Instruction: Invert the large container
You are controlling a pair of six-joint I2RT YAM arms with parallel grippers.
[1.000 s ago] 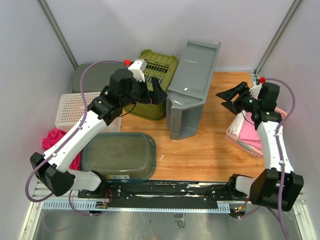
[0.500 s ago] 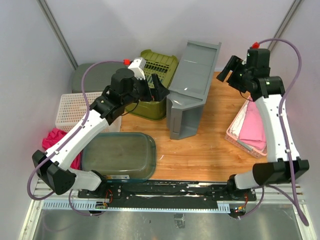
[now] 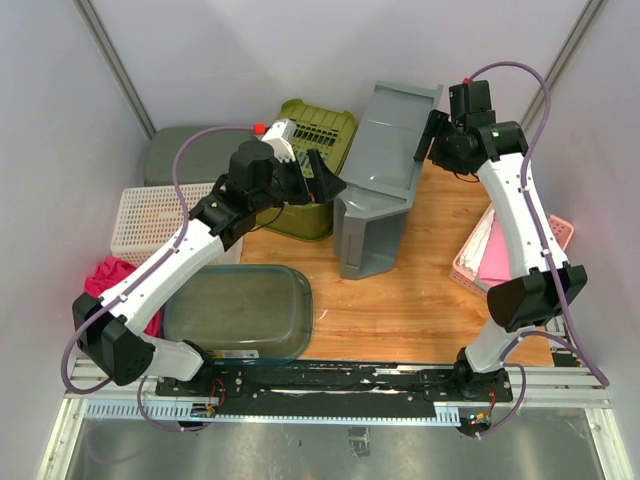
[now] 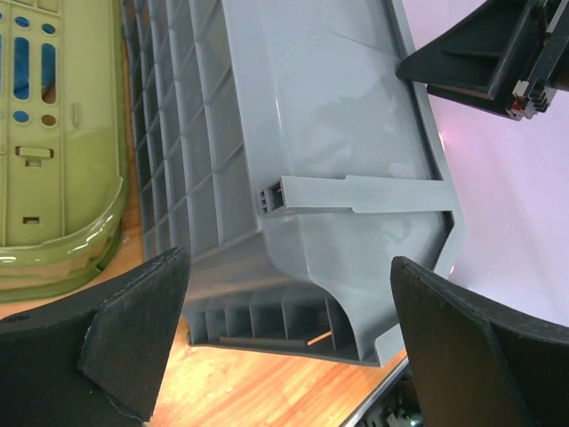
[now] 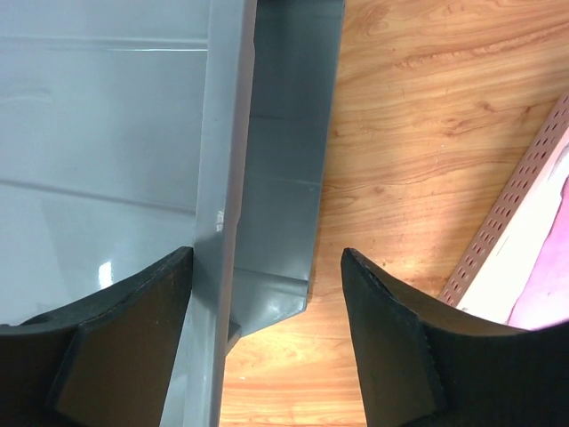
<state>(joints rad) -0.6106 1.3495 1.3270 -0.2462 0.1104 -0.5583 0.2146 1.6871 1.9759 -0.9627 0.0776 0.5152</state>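
Note:
The large grey container [image 3: 385, 170] stands tilted on its side on the wooden table, open side facing right and upward. My left gripper [image 3: 325, 183] is open just left of its ribbed wall, jaws wide and touching nothing. In the left wrist view the container [image 4: 329, 133] fills the space between the open fingers [image 4: 133, 338]. My right gripper [image 3: 432, 135] is open at the container's upper right rim. In the right wrist view the rim edge [image 5: 227, 133] runs just inside the left finger [image 5: 116, 347], not clamped. The right gripper also shows in the left wrist view [image 4: 480, 62].
An olive green basket [image 3: 315, 150] stands against the container's left side. A white basket [image 3: 150, 215], a pink cloth [image 3: 105, 275] and a dark translucent tub [image 3: 240, 310] lie at left. A pink tray [image 3: 500, 255] sits at right. A grey-green bin [image 3: 190, 150] is at back left.
My right arm has swung up from the pink tray to the container's upper right rim. My left gripper has edged right toward the container. The container has not moved.

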